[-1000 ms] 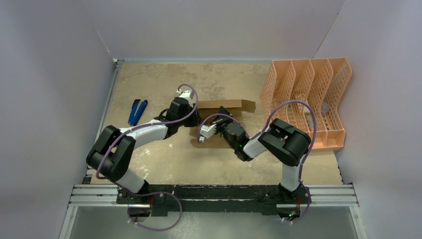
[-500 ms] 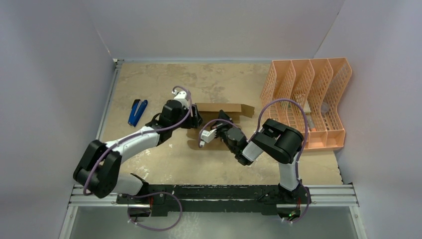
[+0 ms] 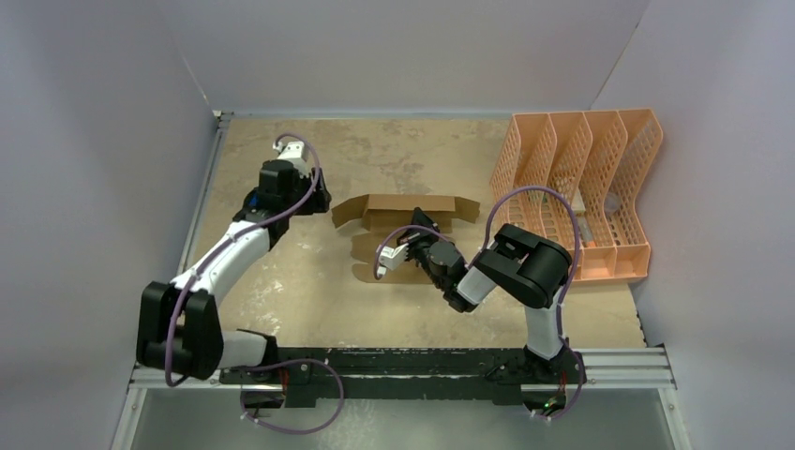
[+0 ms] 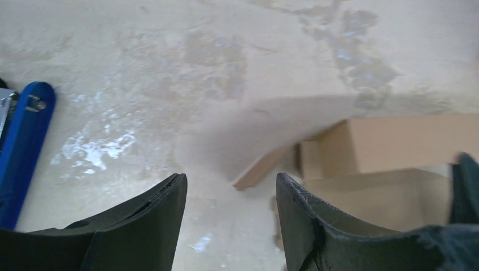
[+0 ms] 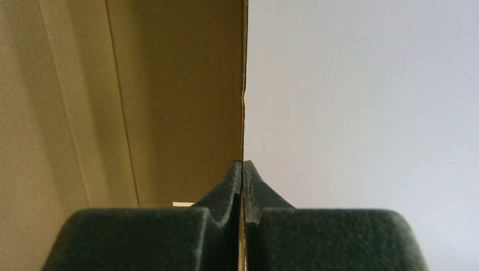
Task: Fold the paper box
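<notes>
The paper box (image 3: pixel 412 208) lies near the middle of the table (image 3: pixel 281 291). The right end effector (image 5: pixel 243 169) is pinched closed on one cardboard wall. The left end effector (image 4: pixel 231 186) is open and empty, toward the left edge.

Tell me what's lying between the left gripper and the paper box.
Nothing: in the left wrist view, only bare tabletop separates the open left gripper from the paper box.

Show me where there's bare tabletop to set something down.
Bare: the far strip between back wall and paper box; the near stretch between the box and the arm bases. Crowded: the centre, where the right pincer pinches the box, and the left edge, with the open left pincer and blue tool.
</notes>
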